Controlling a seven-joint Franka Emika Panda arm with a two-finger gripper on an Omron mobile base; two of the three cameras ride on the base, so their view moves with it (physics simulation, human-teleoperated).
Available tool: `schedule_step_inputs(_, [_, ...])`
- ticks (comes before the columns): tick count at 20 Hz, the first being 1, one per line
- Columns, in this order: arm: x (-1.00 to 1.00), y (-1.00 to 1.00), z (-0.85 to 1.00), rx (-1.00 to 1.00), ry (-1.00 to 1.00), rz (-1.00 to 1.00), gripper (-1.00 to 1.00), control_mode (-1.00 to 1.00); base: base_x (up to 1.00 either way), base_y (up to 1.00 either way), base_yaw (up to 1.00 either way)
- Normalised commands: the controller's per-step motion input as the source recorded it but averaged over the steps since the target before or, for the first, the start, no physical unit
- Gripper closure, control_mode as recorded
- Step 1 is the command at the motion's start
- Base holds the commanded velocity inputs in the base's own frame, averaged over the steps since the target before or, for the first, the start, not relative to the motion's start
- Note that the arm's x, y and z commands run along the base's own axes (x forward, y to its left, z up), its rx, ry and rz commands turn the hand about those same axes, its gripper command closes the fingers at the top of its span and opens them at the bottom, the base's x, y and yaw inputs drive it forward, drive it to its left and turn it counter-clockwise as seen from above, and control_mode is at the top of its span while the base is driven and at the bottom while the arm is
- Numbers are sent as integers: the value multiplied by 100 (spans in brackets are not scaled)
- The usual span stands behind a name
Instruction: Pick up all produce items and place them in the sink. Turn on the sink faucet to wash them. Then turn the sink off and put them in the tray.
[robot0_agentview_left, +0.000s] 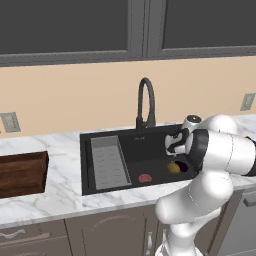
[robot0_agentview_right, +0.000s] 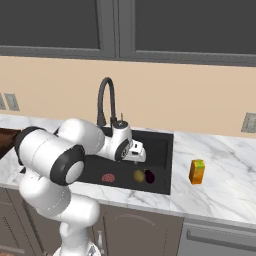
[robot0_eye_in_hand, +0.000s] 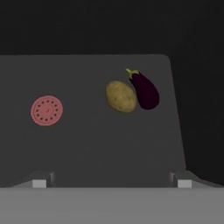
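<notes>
Two produce items lie side by side on the floor of the black sink (robot0_agentview_left: 100, 137): an olive-yellow lump (robot0_eye_in_hand: 120, 96) and a dark purple one (robot0_eye_in_hand: 144, 89) touching its right side. In the base views they sit at the basin's near right, yellow (robot0_agentview_left: 173, 168) (robot0_agentview_right: 138, 175) and purple (robot0_agentview_left: 183, 166) (robot0_agentview_right: 149, 176). My gripper (robot0_eye_in_hand: 111, 183) hangs open and empty above the basin (robot0_agentview_right: 138, 156), a little above and short of the pair. The black gooseneck faucet (robot0_agentview_left: 145, 100) (robot0_agentview_right: 106, 100) stands behind the sink. The brown wooden tray (robot0_agentview_left: 22, 172) rests on the counter at far left.
A flat red disc (robot0_eye_in_hand: 46, 110) (robot0_agentview_left: 145, 178) lies on the sink floor left of the produce. A grey ribbed rack (robot0_agentview_left: 107, 162) lines the basin's left side. An orange block with a green top (robot0_agentview_right: 197, 171) stands on the marble counter right of the sink.
</notes>
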Motion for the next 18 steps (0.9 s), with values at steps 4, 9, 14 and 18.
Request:
schedule_step_inputs(4, [23, 0, -20, 0, 0, 0, -100, -100, 0, 0, 0])
schedule_step_inputs(9, [13, -2, -23, 0, 0, 0, -100, -100, 0, 0, 0])
schedule_step_inputs(14, [21, -7, -26, 0, 0, 0, -100, -100, 0, 0, 0])
schedule_step_inputs(18, [27, -10, -24, 0, 0, 0, -100, -100, 0, 0, 0])
